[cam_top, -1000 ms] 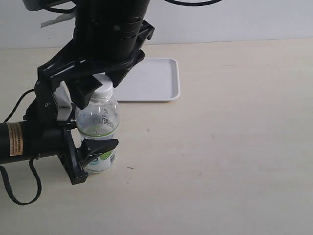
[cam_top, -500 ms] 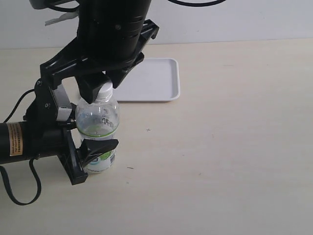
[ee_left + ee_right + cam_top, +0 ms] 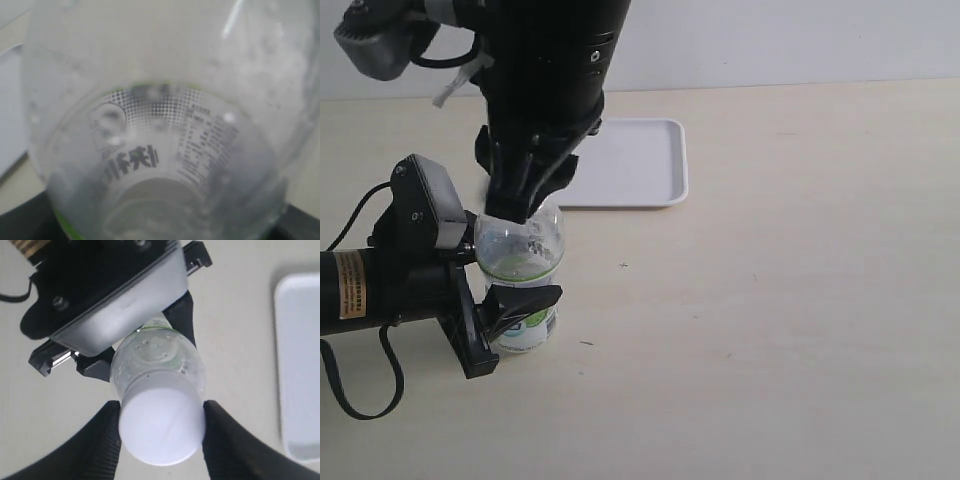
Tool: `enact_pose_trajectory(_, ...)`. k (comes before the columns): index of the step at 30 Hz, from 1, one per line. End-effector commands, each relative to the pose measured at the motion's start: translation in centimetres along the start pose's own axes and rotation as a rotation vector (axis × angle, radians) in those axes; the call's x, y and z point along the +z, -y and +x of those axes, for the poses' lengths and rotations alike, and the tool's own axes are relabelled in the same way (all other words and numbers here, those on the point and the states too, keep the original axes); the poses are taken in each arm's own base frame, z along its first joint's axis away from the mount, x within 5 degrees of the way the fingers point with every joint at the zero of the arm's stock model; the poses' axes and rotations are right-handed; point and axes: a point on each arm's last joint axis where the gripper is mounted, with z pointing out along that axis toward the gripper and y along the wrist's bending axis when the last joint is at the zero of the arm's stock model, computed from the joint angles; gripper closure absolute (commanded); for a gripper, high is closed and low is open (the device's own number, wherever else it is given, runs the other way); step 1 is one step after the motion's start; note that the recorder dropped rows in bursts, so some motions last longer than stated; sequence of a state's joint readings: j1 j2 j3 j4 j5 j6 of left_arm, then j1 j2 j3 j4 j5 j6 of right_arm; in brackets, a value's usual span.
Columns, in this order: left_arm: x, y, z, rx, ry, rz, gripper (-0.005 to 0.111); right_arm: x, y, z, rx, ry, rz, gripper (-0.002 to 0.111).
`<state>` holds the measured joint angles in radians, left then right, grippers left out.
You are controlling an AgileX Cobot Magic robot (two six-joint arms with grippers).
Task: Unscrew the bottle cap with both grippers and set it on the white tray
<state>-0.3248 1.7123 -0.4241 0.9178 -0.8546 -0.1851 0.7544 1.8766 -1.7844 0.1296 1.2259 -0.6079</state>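
Observation:
The clear bottle (image 3: 523,262) with a white-and-green label stands upright on the table. My left gripper (image 3: 523,300) comes in from the left and is shut on its lower body. In the left wrist view the bottle (image 3: 160,125) fills the frame. My right gripper (image 3: 518,208) reaches down from above and hides the neck in the exterior view. In the right wrist view the white bottle cap (image 3: 162,427) sits on the bottle (image 3: 160,357), and the right gripper (image 3: 162,432) is shut on it, with one black finger (image 3: 105,442) touching each side.
The white tray (image 3: 635,165) lies empty behind and to the right of the bottle, and its rim (image 3: 280,365) shows in the right wrist view. The left arm's black body with an orange label (image 3: 352,285) and its cable lie at the table's left edge.
The right gripper has turned about its axis and its wide-open fingers have shut on the cap. The left gripper and the bottle have not moved.

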Motion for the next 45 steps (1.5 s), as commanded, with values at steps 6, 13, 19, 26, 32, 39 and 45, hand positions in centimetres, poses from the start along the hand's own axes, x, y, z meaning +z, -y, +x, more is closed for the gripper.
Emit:
enact_pose_trajectory(6, 0.0, 0.0, 0.0, -0.021, -0.012, -0.005, 0.107, -0.1, -0.2, -0.1, -0.481, 0.022, -0.011, 0.108)
enact_pose_trajectory(13, 0.0, 0.0, 0.0, -0.026, -0.012, -0.005, 0.107, -0.1, 0.1, 0.1, -0.840, -0.013, 0.016, 0.108)
enact_pose_trajectory(19, 0.0, 0.0, 0.0, -0.030, -0.014, -0.005, 0.107, -0.1, 0.1, 0.1, -1.078, -0.015, 0.014, 0.108)
enact_pose_trajectory(26, 0.0, 0.0, 0.0, -0.030, -0.014, -0.005, 0.107, -0.1, 0.1, 0.1, -1.347, -0.022, 0.014, 0.108)
enact_pose_trajectory(32, 0.0, 0.0, 0.0, -0.038, -0.014, -0.005, 0.107, -0.1, 0.3, 0.2, -1.523, -0.042, 0.016, 0.108)
enact_pose_trajectory(39, 0.0, 0.0, 0.0, -0.038, -0.014, -0.005, 0.107, -0.3, 0.5, 0.4, -1.535, -0.079, 0.028, 0.108)
enact_pose_trajectory(45, 0.0, 0.0, 0.0, -0.038, -0.014, -0.005, 0.107, -2.1, 0.0, 0.4, -1.525, -0.050, 0.069, 0.108)
